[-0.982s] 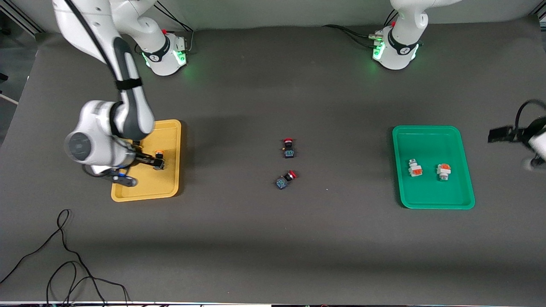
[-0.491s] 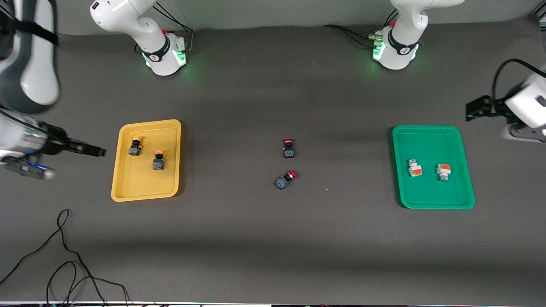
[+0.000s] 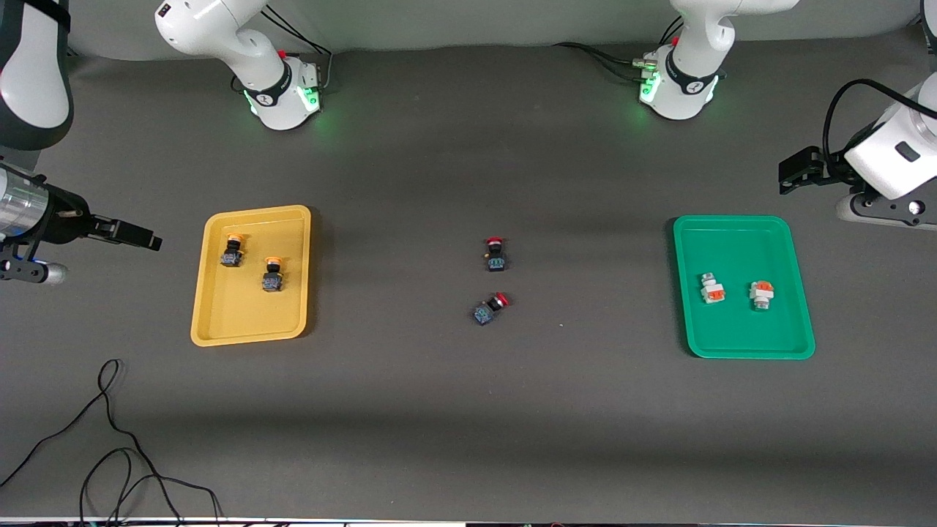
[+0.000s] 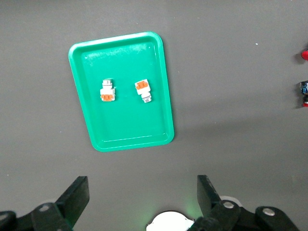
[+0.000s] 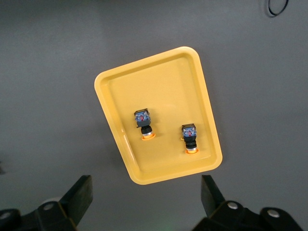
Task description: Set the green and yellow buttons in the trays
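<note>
Both pairs of fingers stand wide apart and hold nothing: the right gripper [image 5: 147, 202] hangs high over the bare table just off the yellow tray's [image 3: 219, 322] edge at the right arm's end, and the left gripper [image 4: 142, 199] hangs over the bare table off the green tray's [image 3: 732, 344] corner nearest the left arm's base, neither touching anything. Each tray is a shallow, stiff plastic piece lying flat on the table, the two well apart. In the yellow one lie the two yellow buttons [image 3: 233, 250] [image 3: 272, 274], near each other and apart from the rim; in the green one lie the two green buttons [image 3: 711, 288] [image 3: 761, 295], side by side. By that layout the sorting looks done. The buttons appear light, rigid and small, probably a little slick on the rounded caps, so the squarer body is the safer place to pinch; whether they rest upright or tipped is hard to tell from above. Two red-capped switches [image 3: 495, 255] [image 3: 490, 308] lie between the trays, one nearer the front camera.
</note>
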Robot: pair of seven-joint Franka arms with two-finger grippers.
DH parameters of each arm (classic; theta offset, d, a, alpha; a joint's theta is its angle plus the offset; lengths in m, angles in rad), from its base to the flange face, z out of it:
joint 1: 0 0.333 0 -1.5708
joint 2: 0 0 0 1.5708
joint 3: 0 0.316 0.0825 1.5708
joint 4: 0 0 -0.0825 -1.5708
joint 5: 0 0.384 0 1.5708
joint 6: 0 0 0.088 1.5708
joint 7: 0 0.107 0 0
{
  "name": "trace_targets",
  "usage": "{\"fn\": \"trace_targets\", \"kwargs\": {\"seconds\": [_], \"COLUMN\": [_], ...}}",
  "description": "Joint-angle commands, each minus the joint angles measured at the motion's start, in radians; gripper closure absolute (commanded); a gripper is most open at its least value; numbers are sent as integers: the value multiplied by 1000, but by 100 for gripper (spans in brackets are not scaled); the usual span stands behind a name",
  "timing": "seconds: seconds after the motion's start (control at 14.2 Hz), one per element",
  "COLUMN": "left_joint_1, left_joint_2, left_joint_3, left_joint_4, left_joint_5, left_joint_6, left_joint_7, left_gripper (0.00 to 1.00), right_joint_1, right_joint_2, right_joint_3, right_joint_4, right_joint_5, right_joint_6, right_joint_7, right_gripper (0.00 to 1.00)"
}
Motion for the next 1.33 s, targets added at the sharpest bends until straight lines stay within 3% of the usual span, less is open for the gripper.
{"fn": "trace_targets", "kwargs": {"seconds": [0.0, 0.07, 0.28, 0.56, 0.63, 0.7, 0.84, 0.91, 1.05, 1.12, 1.26], "left_joint_1": [-7, -2, -4, -4, -4, -4, -4, -4, -4, -4, -4], "left_joint_2": [-22, -22, -22, -24, -24, -24, -24, -24, -26, -26, -26], "left_joint_3": [12, 13, 15, 15, 15, 15, 15, 13, 13, 15, 13], "left_joint_4": [-18, -18, -18, -18, -18, -18, -19, -19, -19, -19, -19], "left_joint_5": [-40, -60, -57, -49, -48, -48, -40, -37, -37, -37, -37], "left_joint_6": [-7, -8, -11, -16, -16, -16, -16, -17, -17, -19, -19], "left_joint_7": [-15, -13, -16, -21, -21, -21, -24, -24, -25, -25, -25], "left_gripper": [0, 0, 0, 0, 0, 0, 0, 0, 0, 0, 0], "right_joint_1": [-210, -284, -404, -683, -732, -758, -753, -711, -545, -518, -521], "right_joint_2": [-106, -116, -146, -187, -190, -190, -183, -181, -183, -184, -183], "right_joint_3": [253, 333, 483, 791, 852, 874, 856, 815, 643, 614, 612], "right_joint_4": [-31, -40, -52, -52, -51, -43, -19, -11, 6, 12, 21], "right_joint_5": [-89, -95, -98, -110, -109, -103, -100, -97, -63, -55, -54], "right_joint_6": [-36, -39, -63, -97, -111, -116, -117, -117, -117, -119, -145], "right_joint_7": [26, 26, 29, 31, 31, 31, 16, 15, 12, 5, -50], "right_gripper": [0, 0, 0, 0, 0, 0, 0, 0, 0, 0, 0]}}
